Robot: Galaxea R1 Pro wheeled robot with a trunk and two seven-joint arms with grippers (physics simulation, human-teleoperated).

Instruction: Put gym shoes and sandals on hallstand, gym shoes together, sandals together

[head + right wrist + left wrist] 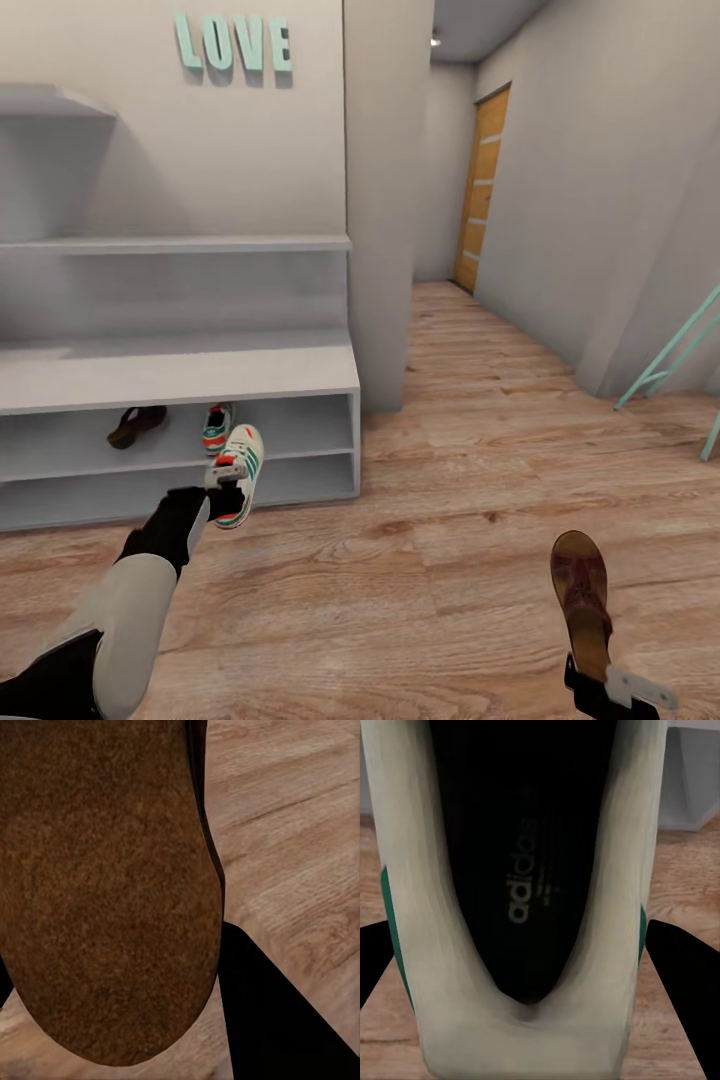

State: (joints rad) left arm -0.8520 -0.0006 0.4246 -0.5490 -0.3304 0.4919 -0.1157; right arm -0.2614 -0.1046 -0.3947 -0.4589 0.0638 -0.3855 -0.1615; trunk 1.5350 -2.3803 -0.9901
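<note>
A: What has the left gripper (228, 482) got?

B: It is clamped on the heel of one gym shoe (238, 472), toe up and forward, held off the floor just in front of the hallstand (180, 375). In the left wrist view the shoe (521, 892) sits between the two dark fingers (686, 975), its black insole facing the camera.

A: And the right gripper (600, 680)?

B: Closed on the heel of a brown sandal (582, 598), toe pointing away, above the corridor floor (450, 560). The wrist camera looks onto its footbed (105, 885).

A: The count?

B: Two gym shoes and two sandals. The second gym shoe (216, 425) and the second sandal (136, 425) lie on the upper of the two open shelves, apart from each other.

A: The arms?

B: The left reaches forward and up toward the rack's right end; of the right, the gripper end shows at the lower right.
</note>
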